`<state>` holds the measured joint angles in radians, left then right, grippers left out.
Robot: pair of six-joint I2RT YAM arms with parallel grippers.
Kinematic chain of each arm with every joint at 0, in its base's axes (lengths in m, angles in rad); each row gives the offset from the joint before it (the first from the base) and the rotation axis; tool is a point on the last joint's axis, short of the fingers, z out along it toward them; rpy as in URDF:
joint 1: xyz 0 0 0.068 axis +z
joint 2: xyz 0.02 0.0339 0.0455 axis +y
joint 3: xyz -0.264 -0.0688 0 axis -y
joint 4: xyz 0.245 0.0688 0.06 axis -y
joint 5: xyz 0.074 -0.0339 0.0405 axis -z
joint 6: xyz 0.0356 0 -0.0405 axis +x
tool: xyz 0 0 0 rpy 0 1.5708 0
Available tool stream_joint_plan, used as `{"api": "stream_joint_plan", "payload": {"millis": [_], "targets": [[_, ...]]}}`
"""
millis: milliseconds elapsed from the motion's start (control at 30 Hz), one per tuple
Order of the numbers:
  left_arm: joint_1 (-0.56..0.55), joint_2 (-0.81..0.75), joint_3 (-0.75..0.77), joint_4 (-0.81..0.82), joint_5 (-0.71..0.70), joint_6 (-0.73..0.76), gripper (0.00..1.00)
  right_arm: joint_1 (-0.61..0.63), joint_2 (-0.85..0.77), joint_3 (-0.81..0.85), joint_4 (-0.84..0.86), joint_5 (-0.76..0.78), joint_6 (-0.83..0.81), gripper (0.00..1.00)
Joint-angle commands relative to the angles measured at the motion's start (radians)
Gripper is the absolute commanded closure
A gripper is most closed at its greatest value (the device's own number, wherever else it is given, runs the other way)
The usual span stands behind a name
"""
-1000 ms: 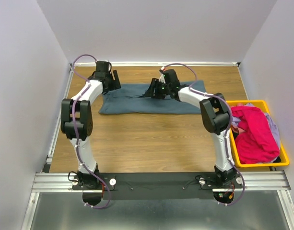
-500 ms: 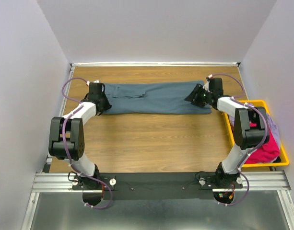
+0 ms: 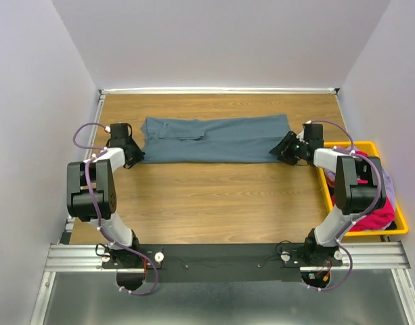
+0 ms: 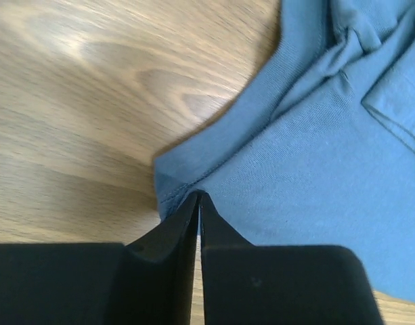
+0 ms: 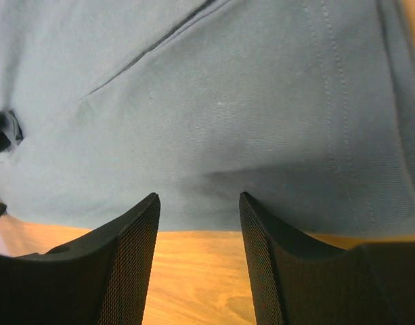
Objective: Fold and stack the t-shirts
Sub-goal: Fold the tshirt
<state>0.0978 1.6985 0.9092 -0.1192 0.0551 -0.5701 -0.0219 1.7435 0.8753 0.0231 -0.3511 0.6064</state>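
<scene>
A wooden table (image 3: 214, 203) fills the middle of the scene, its grain running left to right. A yellow bin (image 3: 376, 233) sits on its right edge. White walls (image 3: 221, 40) close in the far side and both flanks. An aluminium rail (image 3: 75, 257) runs along the near edge, with grey sheet metal (image 3: 214, 298) below it.

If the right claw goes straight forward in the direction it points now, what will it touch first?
Most likely the near hem of the blue-grey t-shirt, lying just ahead of the open right claw; depth is hard to judge.
</scene>
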Motion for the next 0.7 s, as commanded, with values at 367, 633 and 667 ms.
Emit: {"api": "stream_joint_plan", "payload": {"millis": [367,633,667], "targets": [[-0.012,-0.183,0.059,-0.046,0.02,0.004,0.54,-0.018,-0.187,-0.024,-0.075,0.084,-0.039,0.44],[-0.047,-0.076,0.085,-0.02,0.009,-0.024,0.57,-0.019,-0.114,-0.078,-0.078,0.147,-0.002,0.58],[-0.047,-0.06,0.086,-0.02,0.008,-0.025,0.6,-0.019,-0.113,-0.088,-0.078,0.168,-0.003,0.59]]}}
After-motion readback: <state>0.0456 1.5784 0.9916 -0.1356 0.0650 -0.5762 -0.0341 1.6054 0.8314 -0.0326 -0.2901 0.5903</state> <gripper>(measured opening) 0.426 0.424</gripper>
